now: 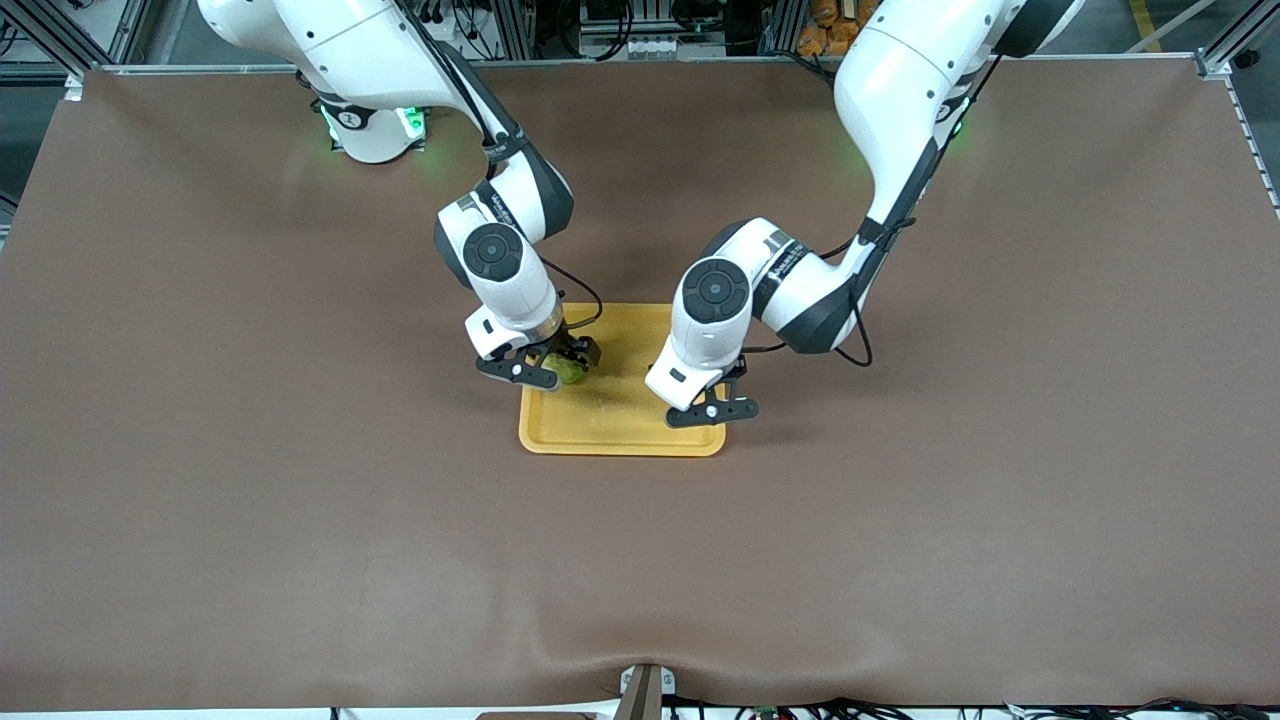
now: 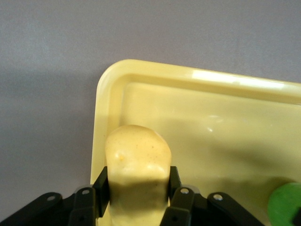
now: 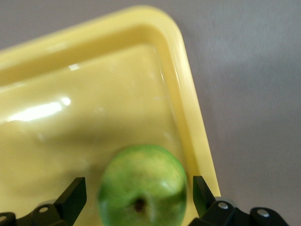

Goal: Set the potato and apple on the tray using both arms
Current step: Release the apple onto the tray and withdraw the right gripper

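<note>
Yellow glossy tray (image 1: 610, 425) bears the round apple (image 3: 143, 190) between the right gripper (image 3: 139, 197)'s parted fingers; the left gripper (image 2: 138, 193) clamps the matte oblong potato (image 2: 138, 165)

apple (image 3: 143, 186) (potato (image 2: 138, 169) too) – over tray (image 1: 610, 425)

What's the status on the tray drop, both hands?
Left hand shut on potato, over tray corner. Right hand open, fingers clear of apple, which sits on tray by the rim. Nothing in the way.
</note>
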Tool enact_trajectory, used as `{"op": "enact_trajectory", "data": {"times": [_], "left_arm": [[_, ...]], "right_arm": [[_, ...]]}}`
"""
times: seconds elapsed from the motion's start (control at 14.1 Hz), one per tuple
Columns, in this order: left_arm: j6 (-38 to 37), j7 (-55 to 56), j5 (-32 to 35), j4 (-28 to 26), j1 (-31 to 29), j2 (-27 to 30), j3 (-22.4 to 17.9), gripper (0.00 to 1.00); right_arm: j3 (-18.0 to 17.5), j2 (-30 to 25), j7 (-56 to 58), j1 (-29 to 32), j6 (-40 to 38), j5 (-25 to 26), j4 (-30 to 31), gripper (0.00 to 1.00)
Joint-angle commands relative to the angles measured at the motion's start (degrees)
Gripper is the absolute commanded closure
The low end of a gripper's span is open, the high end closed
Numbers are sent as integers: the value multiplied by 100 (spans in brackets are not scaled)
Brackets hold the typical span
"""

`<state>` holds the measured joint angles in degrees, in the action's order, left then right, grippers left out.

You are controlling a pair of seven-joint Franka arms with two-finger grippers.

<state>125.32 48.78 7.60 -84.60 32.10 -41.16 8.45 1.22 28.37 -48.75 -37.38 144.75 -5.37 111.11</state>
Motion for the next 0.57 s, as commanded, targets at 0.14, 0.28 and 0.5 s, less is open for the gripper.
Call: {"op": "enact_trajectory", "data": {"times": [0.14,0.28,0.5], "left_arm": [[343,52,234,242,59,-322,-55,100],[449,35,260,330,112,-498,-63,100],[538,-53,558,356,147,-578,-63,100]], "right_arm": [[247,-1042,1204,527,-1209,27,103,0],[248,-1367,1674,1002,-1493,27,200,0],[239,-1929,2523,1722,-1493,-34,551,0]]}}
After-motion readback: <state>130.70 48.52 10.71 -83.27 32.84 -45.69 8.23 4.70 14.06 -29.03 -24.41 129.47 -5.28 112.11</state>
